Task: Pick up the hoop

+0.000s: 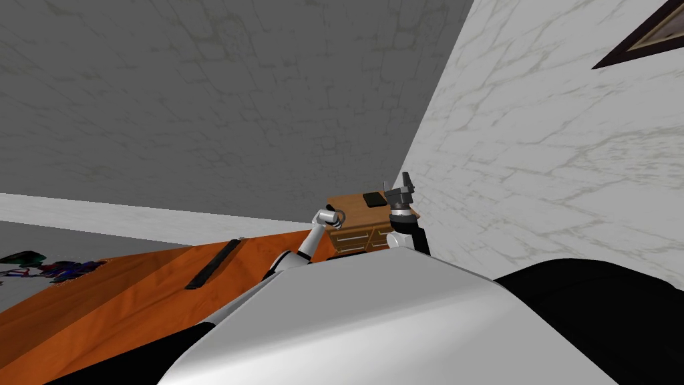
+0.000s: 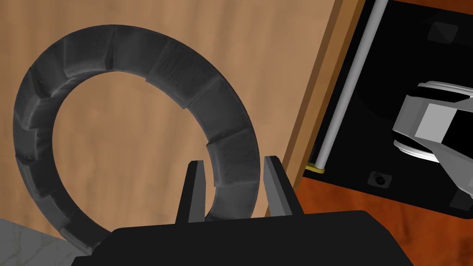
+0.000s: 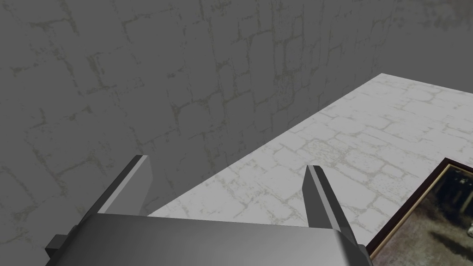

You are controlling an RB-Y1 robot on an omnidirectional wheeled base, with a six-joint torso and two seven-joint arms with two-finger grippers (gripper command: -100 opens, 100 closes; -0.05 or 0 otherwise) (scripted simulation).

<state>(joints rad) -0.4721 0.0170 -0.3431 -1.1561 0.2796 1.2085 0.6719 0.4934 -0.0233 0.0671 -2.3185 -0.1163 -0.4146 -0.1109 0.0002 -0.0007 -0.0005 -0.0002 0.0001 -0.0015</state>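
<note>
Hoop [image 2: 184, 78], dark grey, on the wooden top [image 2: 277, 46], its band between the left gripper's [image 2: 234, 160] open jaws; right gripper [image 3: 227, 162] at two o'clock, jaws spread.

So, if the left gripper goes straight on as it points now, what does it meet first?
Probably the wooden top under the hoop: the left gripper has its fingers astride the band. Depth is unclear.

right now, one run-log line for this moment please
left tool: open astride dark grey hoop | hoop: over wooden chest top | right tool: open, raised beside white wall
</note>
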